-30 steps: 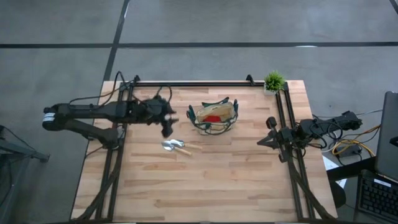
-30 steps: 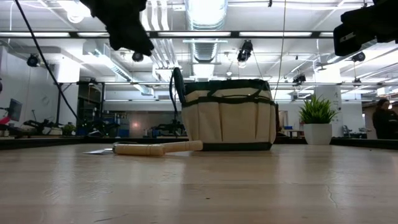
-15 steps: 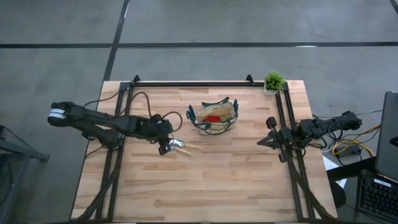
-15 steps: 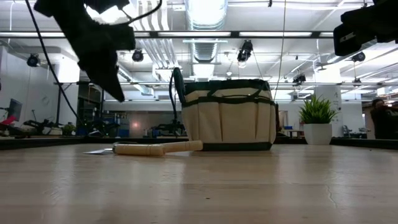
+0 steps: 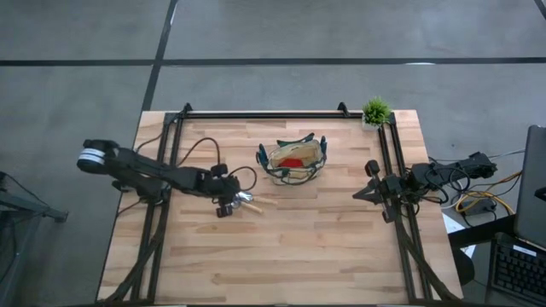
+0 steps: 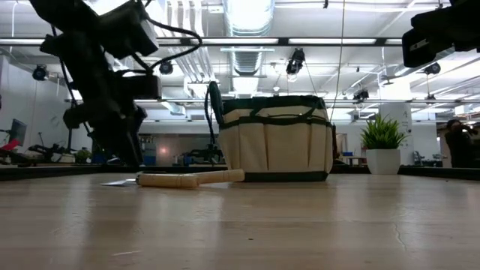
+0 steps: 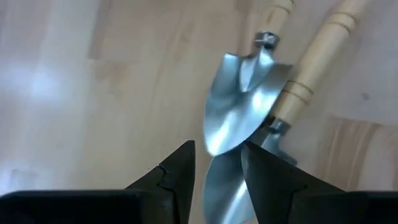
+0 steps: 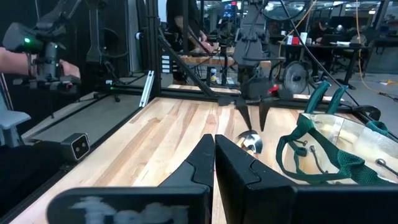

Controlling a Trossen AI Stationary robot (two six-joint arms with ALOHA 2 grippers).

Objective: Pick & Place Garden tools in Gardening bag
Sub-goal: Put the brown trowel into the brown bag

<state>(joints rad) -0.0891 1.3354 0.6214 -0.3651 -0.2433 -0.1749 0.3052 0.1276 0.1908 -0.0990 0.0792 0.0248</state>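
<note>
My left gripper (image 5: 224,207) is a little above the table surface, left of centre, directly over the blade end of the tools lying there. Its fingers (image 7: 175,177) stand apart, one on each side of the tip of a silver trowel blade (image 7: 244,102); I see no grip made.

Two wooden handles (image 7: 317,55) run side by side away from the blades, and a second blade lies under the first. In the low view the handles (image 6: 191,178) lie flat on the wood, just left of the bag.

The gardening bag (image 5: 294,159) stands upright near the table's centre, toward the far edge, tan with dark green trim. A red item (image 5: 291,161) lies inside it.

A small potted plant (image 5: 374,112) stands at the far right corner.

My right gripper (image 5: 368,194) waits at the table's right side, raised, fingers (image 8: 202,163) pressed together, holding nothing.
</note>
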